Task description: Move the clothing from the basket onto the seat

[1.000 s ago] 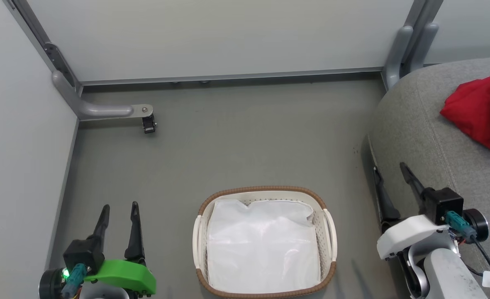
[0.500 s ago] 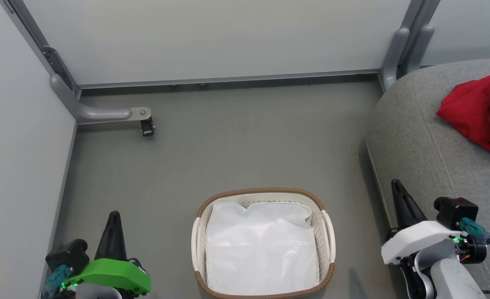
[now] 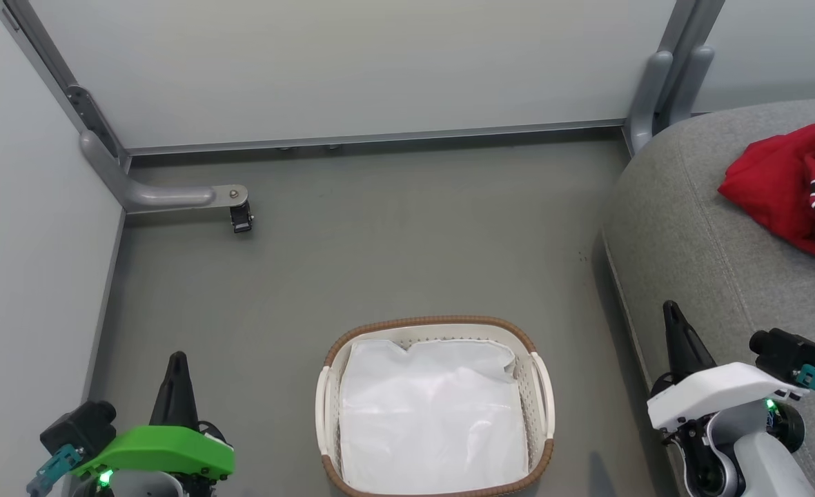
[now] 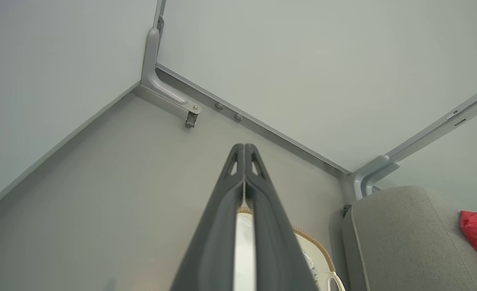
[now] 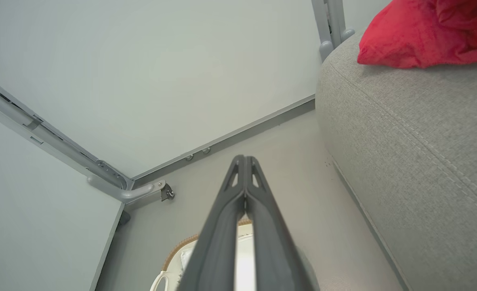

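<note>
Wrist views show left pincer and right pincer pressed together; the head view adds the basket with its white sheet, and clothing at two o'clock on the seat.

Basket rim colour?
Brown, woven-look, on the oval cream perforated plastic basket; head view shows it best.

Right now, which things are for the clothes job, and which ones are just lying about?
For the job:
- red clothes, lying on the seat
- grey seat
- basket

Just lying about:
- white sheet, inside the basket
- metal bracket, in the far left corner
</note>
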Robot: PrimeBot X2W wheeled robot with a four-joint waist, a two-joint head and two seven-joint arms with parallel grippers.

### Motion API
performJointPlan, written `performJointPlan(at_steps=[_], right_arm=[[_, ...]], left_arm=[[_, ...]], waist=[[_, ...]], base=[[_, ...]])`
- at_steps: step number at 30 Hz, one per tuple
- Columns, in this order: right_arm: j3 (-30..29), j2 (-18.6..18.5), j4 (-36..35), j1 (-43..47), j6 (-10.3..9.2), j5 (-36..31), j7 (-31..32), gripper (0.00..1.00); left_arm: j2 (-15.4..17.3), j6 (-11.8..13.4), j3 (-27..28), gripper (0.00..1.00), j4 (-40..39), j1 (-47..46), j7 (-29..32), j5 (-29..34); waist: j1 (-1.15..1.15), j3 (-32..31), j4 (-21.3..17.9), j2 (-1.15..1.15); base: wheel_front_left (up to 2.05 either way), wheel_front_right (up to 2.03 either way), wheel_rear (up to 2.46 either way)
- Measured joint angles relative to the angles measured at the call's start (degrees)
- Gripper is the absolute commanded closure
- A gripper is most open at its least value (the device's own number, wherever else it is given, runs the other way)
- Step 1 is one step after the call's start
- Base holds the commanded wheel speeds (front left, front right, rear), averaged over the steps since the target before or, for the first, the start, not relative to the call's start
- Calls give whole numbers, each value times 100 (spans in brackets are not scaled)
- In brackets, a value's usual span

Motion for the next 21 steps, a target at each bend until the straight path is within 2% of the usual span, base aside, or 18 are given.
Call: performJointPlan(at_steps=[21], right_arm=[[-166, 20, -164, 92, -1, 1708, 413, 100]], left_arm=[[2, -58, 182, 100, -145, -16, 421, -1630]], waist=[[0, -90, -80, 0]], base=[[0, 0, 0]])
